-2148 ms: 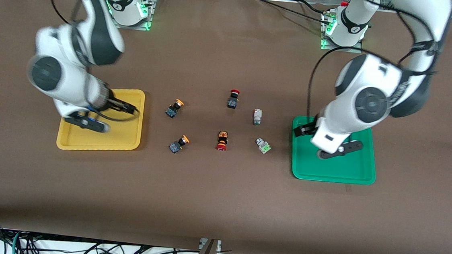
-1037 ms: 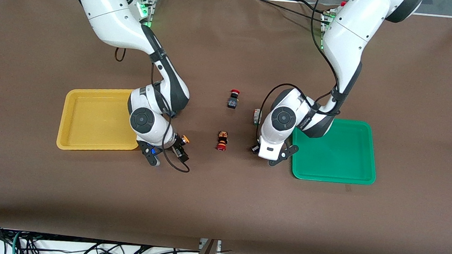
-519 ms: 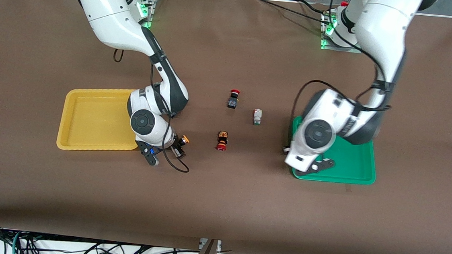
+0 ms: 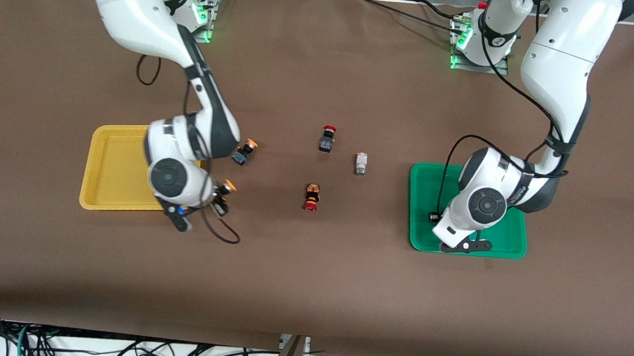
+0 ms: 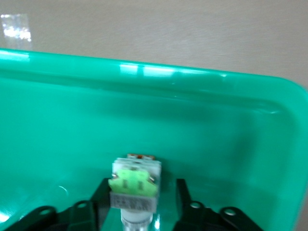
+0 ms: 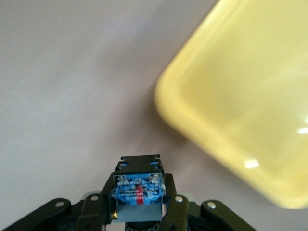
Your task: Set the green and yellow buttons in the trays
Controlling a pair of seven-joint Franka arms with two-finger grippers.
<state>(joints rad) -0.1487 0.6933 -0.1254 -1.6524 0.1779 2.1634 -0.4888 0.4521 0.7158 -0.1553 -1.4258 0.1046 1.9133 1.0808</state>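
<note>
My right gripper [image 4: 219, 198] pinches a yellow-capped button [image 6: 138, 192], carrying it over the brown table cover [image 4: 308, 285] just off the yellow tray's [image 4: 105, 150] corner; in the right wrist view the tray's rounded rim sits apart from the switch. My left gripper [image 5: 139, 204] is low inside the green tray [image 4: 507, 241], its fingers open on both sides of a green-faced button [image 5: 134, 185], and the left wrist view shows the tray's raised wall curving round with bare green floor between the switch and that wall.

On the cover between the two trays, the second yellow-capped button [image 4: 243, 153] lies just beside the yellow tray, nearer the arms' bases than the one I hold. The second green-faced button [image 4: 360, 163] lies on its side toward the green tray, well apart from it. Two red-capped switches stay in the middle: one [image 4: 327, 138] farther from the front camera, one [image 4: 311, 197] nearer. Wide bare cover lies open around all four.

The cover spans the whole table; cables [image 4: 128, 353] hang below its near edge, and both arm bases are bolted at the table's top edge with green lights lit
</note>
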